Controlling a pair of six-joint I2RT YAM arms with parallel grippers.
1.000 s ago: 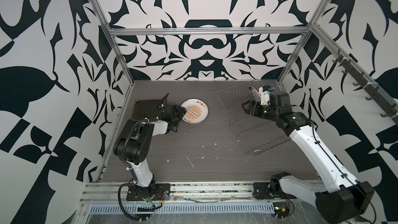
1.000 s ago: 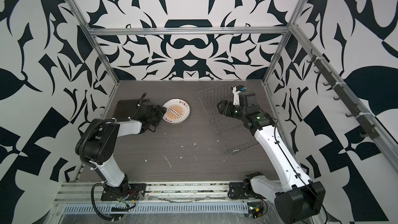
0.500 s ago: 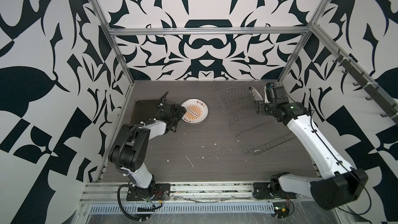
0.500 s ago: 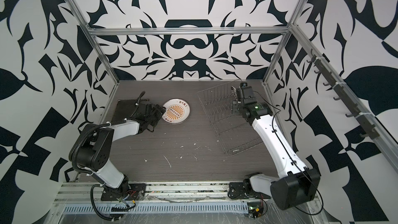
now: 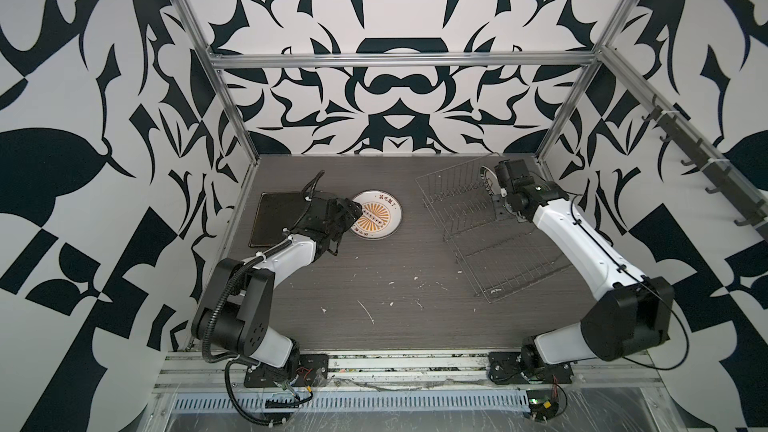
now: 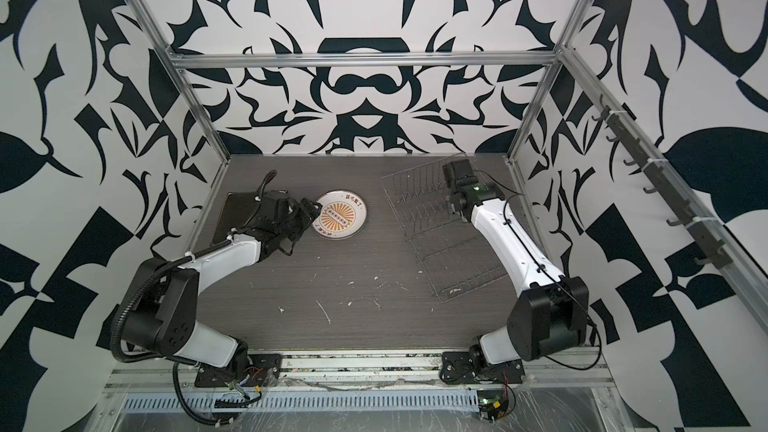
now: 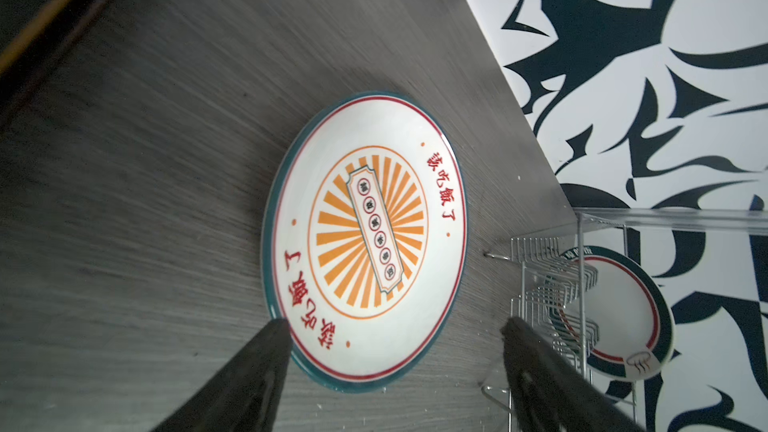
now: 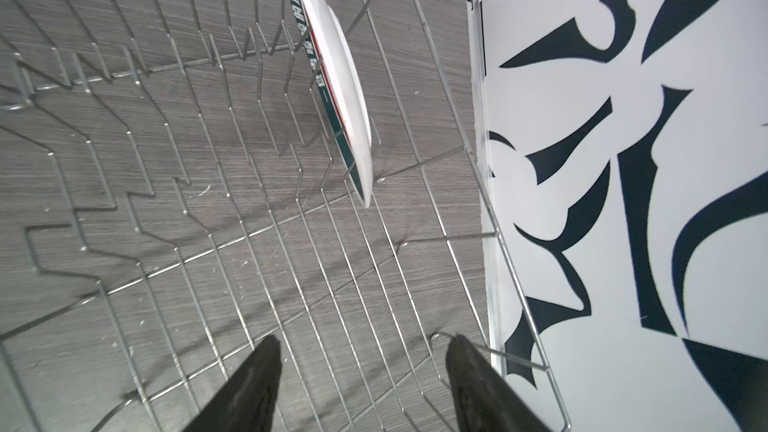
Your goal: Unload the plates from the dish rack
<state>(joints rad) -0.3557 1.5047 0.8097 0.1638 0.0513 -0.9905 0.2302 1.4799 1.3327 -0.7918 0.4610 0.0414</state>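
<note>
Here, the grey worktop (image 5: 374,284) carries the dish rack (image 5: 498,259) at its right rear. A black square plate (image 5: 274,218) lies flat at left, with a round sunburst plate (image 5: 376,220) just beside it. Another dark-rimmed round plate (image 8: 336,76) stands on edge among the rack's far tines. The left tool (image 7: 395,326) gapes wide at the sunburst plate's rim, gripping nothing. The right tool (image 8: 365,340) hangs parted and empty over the rack's wires.
</note>
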